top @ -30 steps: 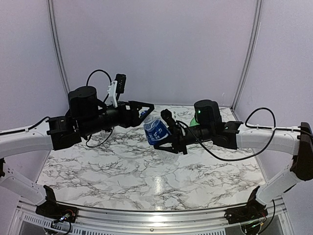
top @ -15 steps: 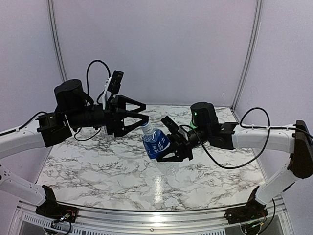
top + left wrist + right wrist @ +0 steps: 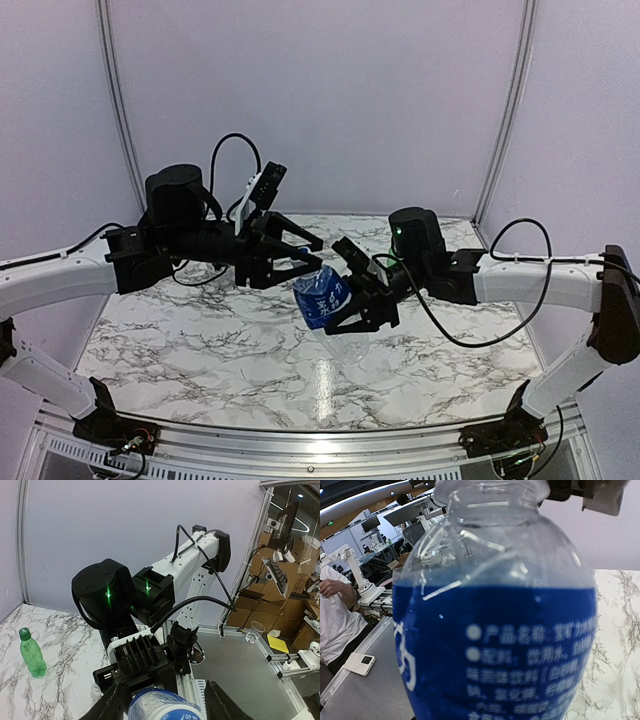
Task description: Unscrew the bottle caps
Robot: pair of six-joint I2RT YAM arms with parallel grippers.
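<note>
- The blue cap [image 3: 300, 257] is on the blue-label bottle [image 3: 322, 292]. The bottle is up in the air over the counter [image 3: 200, 340], tipped toward the left arm.
- The right gripper [image 3: 345, 290] is squeezed tight on the bottle's middle.
- The left gripper [image 3: 310, 252] is partly open, with one finger on each side of the cap end, not pinching yet.
- This looks like the grab-the-cap step. Next, the left gripper needs to close on the cap and twist.
- A green bottle [image 3: 32, 652] stands on the counter.
</note>
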